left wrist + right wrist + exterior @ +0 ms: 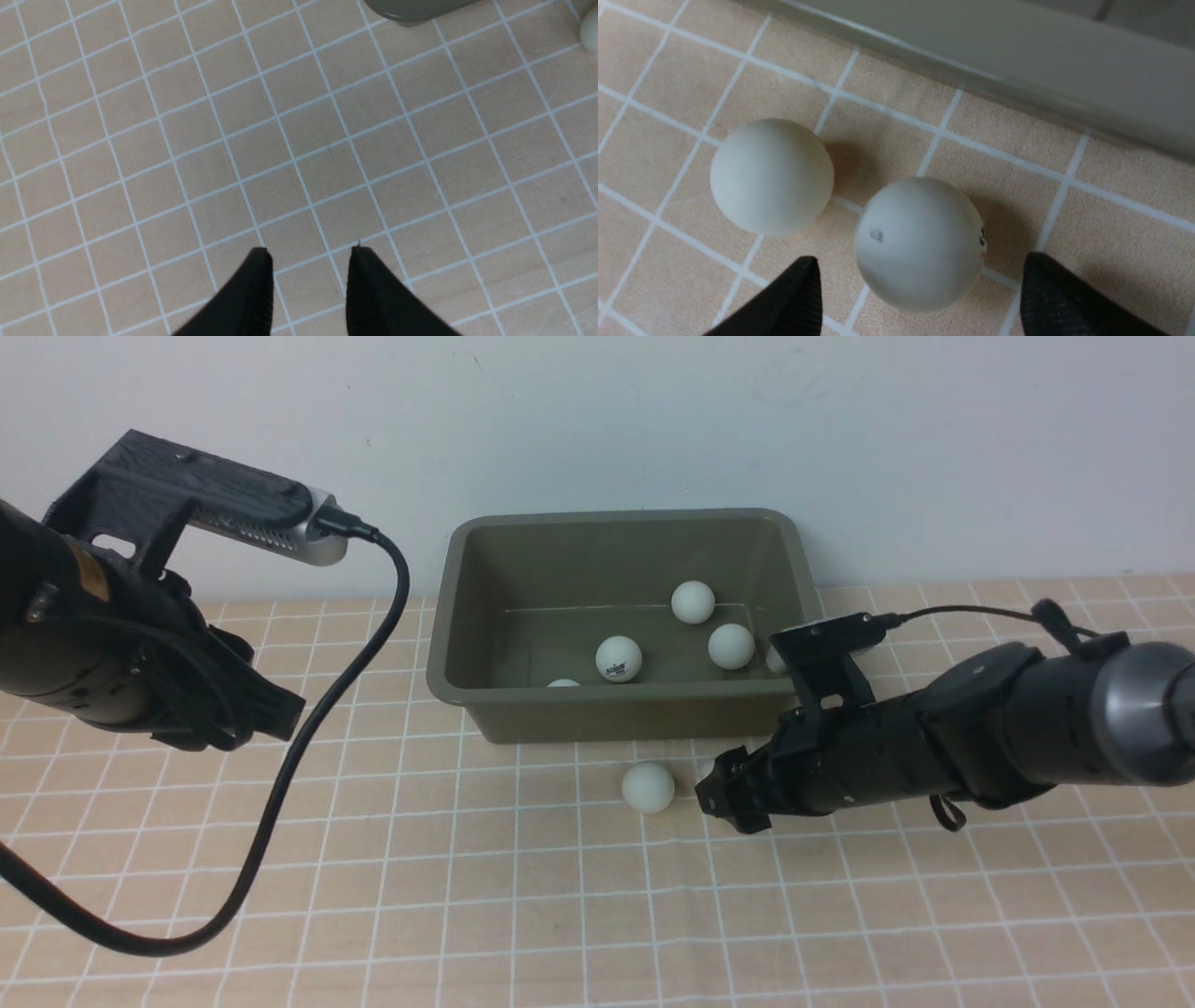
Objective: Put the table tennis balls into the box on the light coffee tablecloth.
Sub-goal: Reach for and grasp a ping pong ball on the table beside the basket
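The right jaws stand spread wide on either side of a marked ball (920, 242), which lies on the light coffee tablecloth (467, 896) just in front of the box (635, 714), near its front wall; nothing is gripped yet.

The main risk, as I judge it, is the squeeze; a smooth round ball taken off-centre may squirt out, roll off along the box's front wall, or run under the arm. A plain ball (771, 176) lies just beside it, on the side away from the box's right corner; whether the two touch I cannot tell. One jaw must come in close by that neighbour, and a nudge would send it rolling away from the box. The lift carries a second risk; the box's flared rim is close, and a low carry could catch it and knock the ball loose.

At least four table tennis balls (618, 659) already lie inside the box. The bracket on the right arm (934, 747) shows across the box's front right corner and hides part of the inside. The left jaws, well off the box's left side, are partly spread with nothing between them; its cable (278, 793) trails over the cloth there, clear of the work.
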Controlling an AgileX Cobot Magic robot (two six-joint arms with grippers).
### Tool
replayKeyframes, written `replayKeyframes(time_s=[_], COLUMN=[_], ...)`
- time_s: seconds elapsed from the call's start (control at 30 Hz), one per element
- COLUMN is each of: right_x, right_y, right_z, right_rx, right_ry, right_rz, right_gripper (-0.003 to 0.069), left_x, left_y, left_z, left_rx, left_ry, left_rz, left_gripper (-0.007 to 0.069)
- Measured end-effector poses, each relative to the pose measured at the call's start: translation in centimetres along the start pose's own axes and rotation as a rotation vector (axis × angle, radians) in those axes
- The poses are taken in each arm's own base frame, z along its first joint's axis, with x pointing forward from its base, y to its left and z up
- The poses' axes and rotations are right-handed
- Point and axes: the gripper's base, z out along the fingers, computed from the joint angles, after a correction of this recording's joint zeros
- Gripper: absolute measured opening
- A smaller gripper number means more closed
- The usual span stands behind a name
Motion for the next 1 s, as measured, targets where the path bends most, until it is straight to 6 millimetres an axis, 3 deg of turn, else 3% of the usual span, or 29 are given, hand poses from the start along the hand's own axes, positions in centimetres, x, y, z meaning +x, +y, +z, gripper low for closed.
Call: replayKeyframes(time_s=[0.43, 0.53, 0.6, 0.67, 0.83, 1.0], right_x=[-0.7, -0.7, -0.7, -0.9, -2.2, -3.6], right_y=[-0.2, -0.2, -0.2, -0.1, 0.9, 2.8], right_z=[1.5, 1.6, 1.6, 1.4, -1.0, -6.0], right_rx=[-0.012, -0.013, -0.012, -0.014, -0.056, -0.182], right_ry=[-0.003, 0.0, -0.002, -0.007, -0.049, -0.038], right_rz=[0.014, 0.018, 0.022, 0.02, -0.026, -0.041], right_gripper=[0.0501, 0.044, 0.0351, 0.0357, 0.0359, 0.0359], left_x=[0.0, 0.0, 0.0, 0.0, 0.0, 0.1], left_y=[0.0, 0.0, 0.0, 0.0, 0.0, 0.0], left_z=[0.0, 0.0, 0.0, 0.0, 0.0, 0.0], left_rx=[0.0, 0.0, 0.0, 0.0, 0.0, 0.0], left_ry=[0.001, 0.003, 0.003, 0.003, 0.004, 0.015], left_rz=[0.0, 0.0, 0.0, 0.0, 0.001, 0.001], left_gripper=[0.0172, 0.0172, 0.0172, 0.0172, 0.0172, 0.0172])
